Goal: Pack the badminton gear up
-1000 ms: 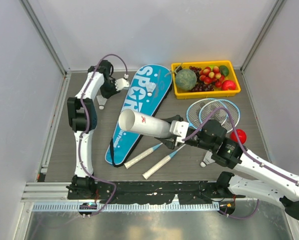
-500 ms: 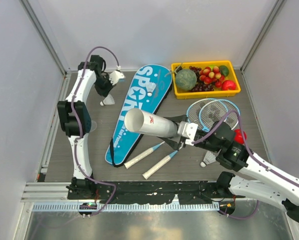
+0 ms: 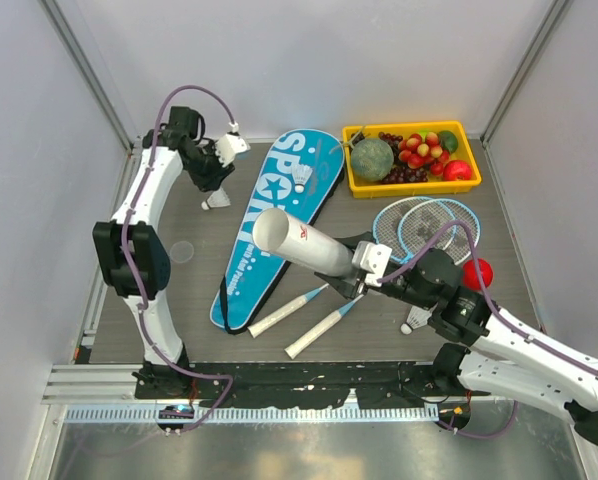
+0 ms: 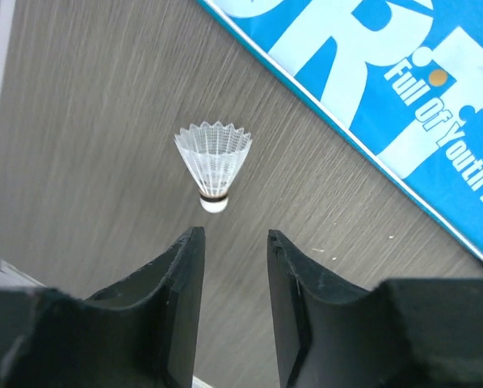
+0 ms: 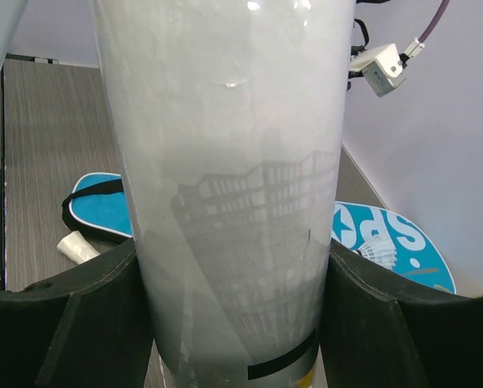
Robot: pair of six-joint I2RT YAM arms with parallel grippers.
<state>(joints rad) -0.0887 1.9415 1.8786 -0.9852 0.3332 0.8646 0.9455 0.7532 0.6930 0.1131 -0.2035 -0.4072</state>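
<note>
My right gripper is clamped around the base of the tube. The tube's long axis runs from those fingers toward the tabletop's far-left corner. Its open mouth is raised and hangs over the middle of the SPORT bag, which lies diagonally from far centre toward the near edge.

My left gripper is released with nothing between its fingers, and it hovers near the far-left corner. A shuttlecock lies on the tabletop just beyond its fingertips, left of the bag, with its cork toward the fingers and its feathers away.

Compared with a second ago, the tube's mouth has shifted only slightly rightward. The left arm has risen higher above the tabletop.
</note>
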